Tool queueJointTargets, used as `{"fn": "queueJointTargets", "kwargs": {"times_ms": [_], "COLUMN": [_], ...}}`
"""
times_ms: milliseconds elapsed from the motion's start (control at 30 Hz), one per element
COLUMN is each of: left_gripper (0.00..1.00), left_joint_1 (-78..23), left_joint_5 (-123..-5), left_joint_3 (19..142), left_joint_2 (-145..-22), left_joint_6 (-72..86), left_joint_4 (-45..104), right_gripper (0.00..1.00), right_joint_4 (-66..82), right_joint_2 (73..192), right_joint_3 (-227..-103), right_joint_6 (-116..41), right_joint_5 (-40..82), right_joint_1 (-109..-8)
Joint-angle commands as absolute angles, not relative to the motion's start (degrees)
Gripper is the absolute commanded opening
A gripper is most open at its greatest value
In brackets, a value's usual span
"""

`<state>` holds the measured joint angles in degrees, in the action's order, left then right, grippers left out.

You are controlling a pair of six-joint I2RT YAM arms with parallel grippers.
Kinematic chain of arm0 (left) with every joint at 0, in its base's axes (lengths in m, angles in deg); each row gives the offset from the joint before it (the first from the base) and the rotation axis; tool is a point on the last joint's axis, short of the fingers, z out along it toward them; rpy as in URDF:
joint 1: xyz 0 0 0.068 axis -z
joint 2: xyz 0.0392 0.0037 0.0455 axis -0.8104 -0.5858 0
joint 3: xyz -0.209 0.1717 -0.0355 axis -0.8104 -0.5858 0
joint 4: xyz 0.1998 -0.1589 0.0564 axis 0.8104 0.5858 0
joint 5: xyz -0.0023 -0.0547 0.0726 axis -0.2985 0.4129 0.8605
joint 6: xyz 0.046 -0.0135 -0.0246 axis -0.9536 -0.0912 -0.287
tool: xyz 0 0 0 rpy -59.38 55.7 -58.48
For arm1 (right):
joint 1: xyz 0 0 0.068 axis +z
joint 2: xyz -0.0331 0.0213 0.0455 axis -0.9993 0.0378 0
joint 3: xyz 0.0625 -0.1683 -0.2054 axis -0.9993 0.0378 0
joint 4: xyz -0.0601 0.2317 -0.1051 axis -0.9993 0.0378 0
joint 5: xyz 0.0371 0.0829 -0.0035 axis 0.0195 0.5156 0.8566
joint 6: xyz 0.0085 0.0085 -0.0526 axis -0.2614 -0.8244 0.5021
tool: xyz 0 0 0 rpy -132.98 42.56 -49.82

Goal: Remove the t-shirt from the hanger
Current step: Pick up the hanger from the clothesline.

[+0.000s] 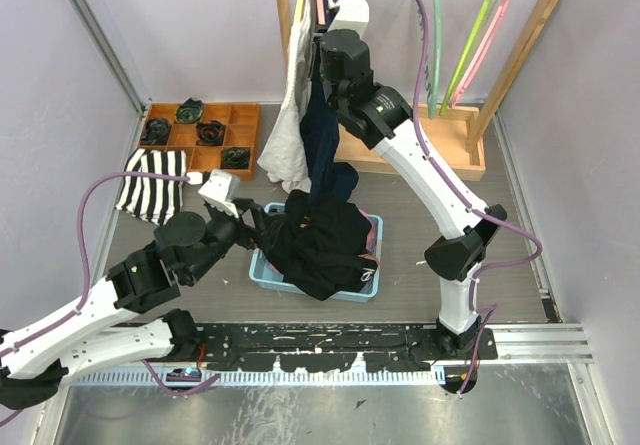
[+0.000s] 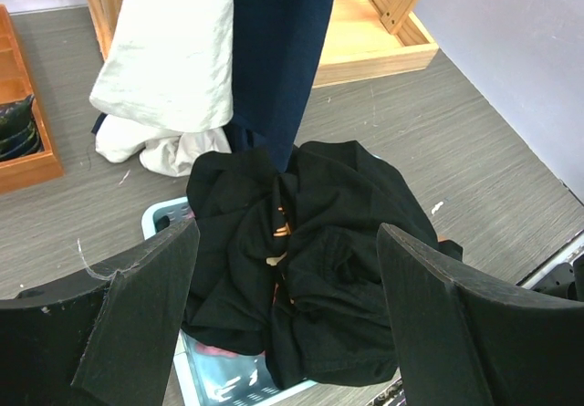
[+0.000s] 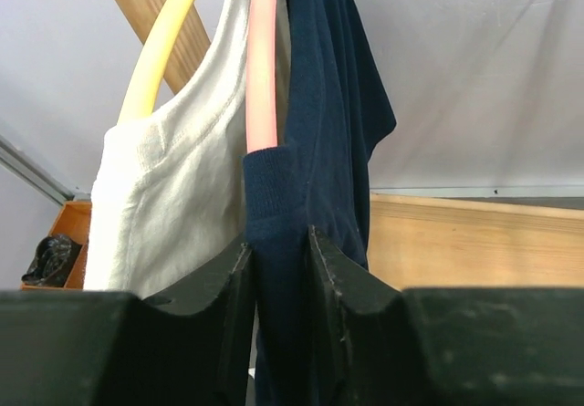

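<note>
High up, right claw [image 3: 278, 242] pinching navy t-shirt [image 3: 328, 105]

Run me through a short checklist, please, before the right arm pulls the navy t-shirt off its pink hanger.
1. Fabric pinched is the navy t-shirt, in the right claw: ok.
2. Pinch tight enough to pull: cannot tell.
3. Pinch clear of the pink hanger: cannot tell; it vanishes into the sleeve just above.
4. Pinch clear of the white top: ok, it hangs beside.
5. Idle left claw open, empty, by the basket: ok.
</note>
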<state>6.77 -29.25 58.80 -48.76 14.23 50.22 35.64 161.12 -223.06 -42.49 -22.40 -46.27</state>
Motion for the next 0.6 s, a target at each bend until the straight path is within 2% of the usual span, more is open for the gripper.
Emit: {"fn": "queueJointTargets", "kwargs": {"times_ms": [0, 167, 567], "left_gripper": [0.86, 0.86, 0.86], "left_joint_1": [6.88, 6.88, 6.87], "left_joint_5": [-29.23, -29.23, -29.05], "left_joint_3": [58.35, 58.72, 59.27], "left_joint_2": [-49.06, -49.63, -50.41], "left_joint_6": [14.12, 13.91, 13.37], "left_joint_4": [47.62, 47.61, 47.3], "right_gripper": [0.3, 0.17, 0.03], "right_joint_4": [31.71, 28.9, 16.05], "right_joint_2": [160.29, 159.11, 154.66], "right_joint_3": [-224.26, -221.71, -212.32], "right_joint_6": [-39.94, -37.86, -33.05], "right_joint_5": [-25.03, -26.24, -23.96], "right_joint_1": [-46.61, -46.7, -46.72]}}
